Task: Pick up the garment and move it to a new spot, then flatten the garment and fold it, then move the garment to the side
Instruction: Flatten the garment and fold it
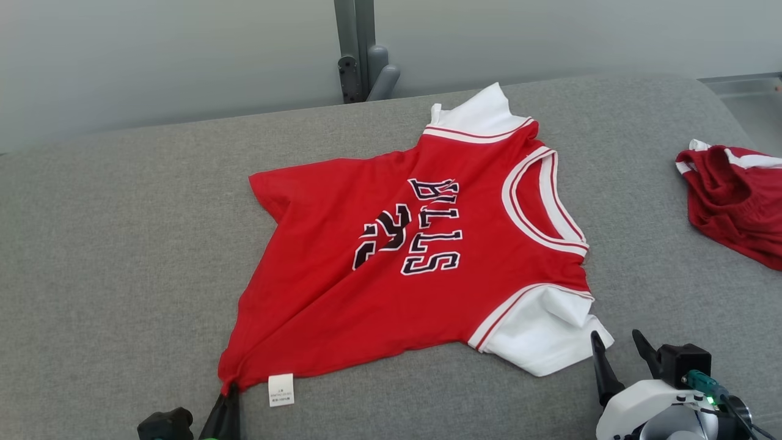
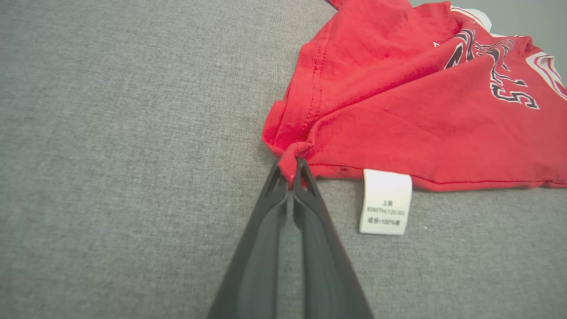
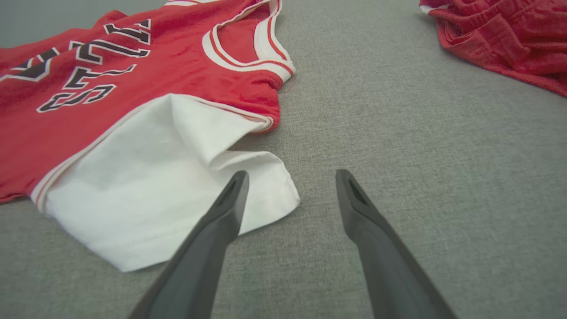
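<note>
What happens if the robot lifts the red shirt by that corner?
It will probably flop and hang, not stay flat: the red shirt bunches into creases where the left end effector pinches its corner. It looks thin, so it is likely light. It may drag rather than slide on the rough gray cushion.

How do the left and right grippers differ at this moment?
The left gripper is shut on the jersey at a hem corner; the right gripper is open and holds nothing. The left gripper sits beside the care label; the right gripper beside the white sleeve. Both have dark fingers.
</note>
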You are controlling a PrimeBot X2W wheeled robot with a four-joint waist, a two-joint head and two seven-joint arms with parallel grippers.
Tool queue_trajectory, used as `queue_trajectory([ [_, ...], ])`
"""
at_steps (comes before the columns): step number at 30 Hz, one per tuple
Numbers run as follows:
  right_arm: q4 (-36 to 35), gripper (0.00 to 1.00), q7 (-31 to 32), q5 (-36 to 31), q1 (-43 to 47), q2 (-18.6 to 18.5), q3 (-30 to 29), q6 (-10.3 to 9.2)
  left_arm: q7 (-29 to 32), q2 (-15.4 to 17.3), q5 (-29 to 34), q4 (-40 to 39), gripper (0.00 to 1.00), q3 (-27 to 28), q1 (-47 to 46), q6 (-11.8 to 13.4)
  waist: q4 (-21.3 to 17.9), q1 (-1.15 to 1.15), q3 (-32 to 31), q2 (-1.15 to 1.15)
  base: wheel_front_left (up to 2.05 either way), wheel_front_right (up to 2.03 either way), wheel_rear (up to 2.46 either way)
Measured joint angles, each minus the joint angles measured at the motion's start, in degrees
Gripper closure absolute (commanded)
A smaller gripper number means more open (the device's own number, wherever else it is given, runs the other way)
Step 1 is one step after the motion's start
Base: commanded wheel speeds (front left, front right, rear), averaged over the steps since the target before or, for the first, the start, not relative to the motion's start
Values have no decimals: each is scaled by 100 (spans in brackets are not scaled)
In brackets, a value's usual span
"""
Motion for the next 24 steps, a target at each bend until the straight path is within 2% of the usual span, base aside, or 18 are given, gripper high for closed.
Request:
queue_trajectory([
  [9,889,0,-1,105,-425,64,-2,0,0,1,5,-73,100,-178,-8,-9,127,0,63,0,0,0,0],
  [10,993,15,-1,98,-526,62,48,0,0,0,3,-71,100,-192,-10,-9,146,0,66,0,0,0,0],
  [11,1028,66,-1,99,-552,64,59,0,0,1,-2,-71,100,-193,-13,-9,151,0,63,0,0,0,0],
  [12,1058,100,-2,100,-570,65,76,0,0,2,-3,-71,100,-203,-14,-9,153,0,55,0,0,0,0],
  [17,896,100,0,316,-537,81,108,0,1,-4,51,-232,100,-142,0,-9,141,0,-54,0,0,0,0],
  [24,-827,100,-1,1388,-360,94,-218,0,0,-1,246,-1370,100,194,5,-12,109,0,-375,0,0,0,0],
])
